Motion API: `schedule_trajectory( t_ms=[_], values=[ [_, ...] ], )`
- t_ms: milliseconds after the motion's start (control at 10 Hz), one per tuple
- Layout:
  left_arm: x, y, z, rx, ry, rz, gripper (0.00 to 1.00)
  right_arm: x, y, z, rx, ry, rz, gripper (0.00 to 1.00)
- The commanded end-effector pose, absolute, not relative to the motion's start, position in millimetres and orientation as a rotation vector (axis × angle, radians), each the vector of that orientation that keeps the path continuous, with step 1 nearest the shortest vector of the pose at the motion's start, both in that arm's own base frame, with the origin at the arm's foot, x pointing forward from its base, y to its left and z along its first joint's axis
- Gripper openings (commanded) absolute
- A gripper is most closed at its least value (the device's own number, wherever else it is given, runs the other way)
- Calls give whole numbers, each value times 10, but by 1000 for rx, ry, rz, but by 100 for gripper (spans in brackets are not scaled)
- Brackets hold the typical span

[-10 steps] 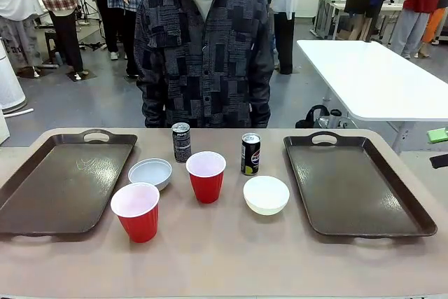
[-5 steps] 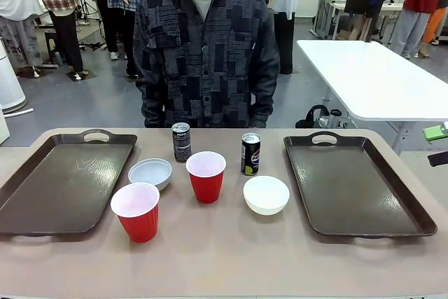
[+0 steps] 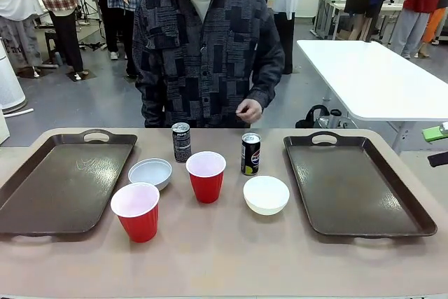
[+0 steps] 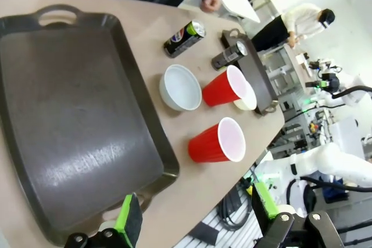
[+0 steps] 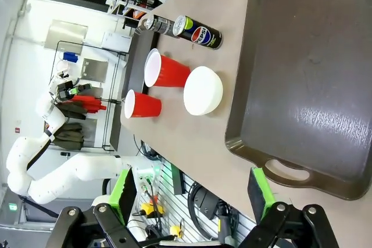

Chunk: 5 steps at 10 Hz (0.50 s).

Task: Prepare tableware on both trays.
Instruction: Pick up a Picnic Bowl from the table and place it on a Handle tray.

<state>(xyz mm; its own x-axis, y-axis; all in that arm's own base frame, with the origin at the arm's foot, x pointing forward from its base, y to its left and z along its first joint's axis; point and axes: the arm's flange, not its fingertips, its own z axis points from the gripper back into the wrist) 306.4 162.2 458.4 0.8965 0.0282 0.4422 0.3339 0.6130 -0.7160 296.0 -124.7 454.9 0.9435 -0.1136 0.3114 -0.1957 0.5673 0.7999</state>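
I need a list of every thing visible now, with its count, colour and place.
Rectangular rimmed trays: two, dark brown, left and right ends of the table.
Plastic cups: two, red with white insides, upright between the trays.
Small round bowls: two, white, between the trays.
Slim drink cans: two, dark, upright behind the cups.
Table: one, tan, under everything.
Person's hand: one, beyond the far edge.
Left gripper: one, black with green pads, open, near the left tray.
Right gripper: one, same colours, open, near the right tray.

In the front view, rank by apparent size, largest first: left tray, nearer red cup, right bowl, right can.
1. Left tray.
2. Nearer red cup.
3. Right bowl; close to the cup, which stands nearer the camera, so unsure.
4. Right can.
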Motion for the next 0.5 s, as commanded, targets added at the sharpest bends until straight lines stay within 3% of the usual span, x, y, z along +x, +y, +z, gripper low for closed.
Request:
schedule_trajectory(
  t_ms=[0, 400],
  values=[
    [3062, 1622, 4580, -910, -435, -184, 100, 2962, -1246, 4548, 982, -351, 54, 100],
    [3062, 1622, 4580, -910, -435, -184, 100, 2962, -1246, 4548, 982, -351, 54, 100]
  ],
)
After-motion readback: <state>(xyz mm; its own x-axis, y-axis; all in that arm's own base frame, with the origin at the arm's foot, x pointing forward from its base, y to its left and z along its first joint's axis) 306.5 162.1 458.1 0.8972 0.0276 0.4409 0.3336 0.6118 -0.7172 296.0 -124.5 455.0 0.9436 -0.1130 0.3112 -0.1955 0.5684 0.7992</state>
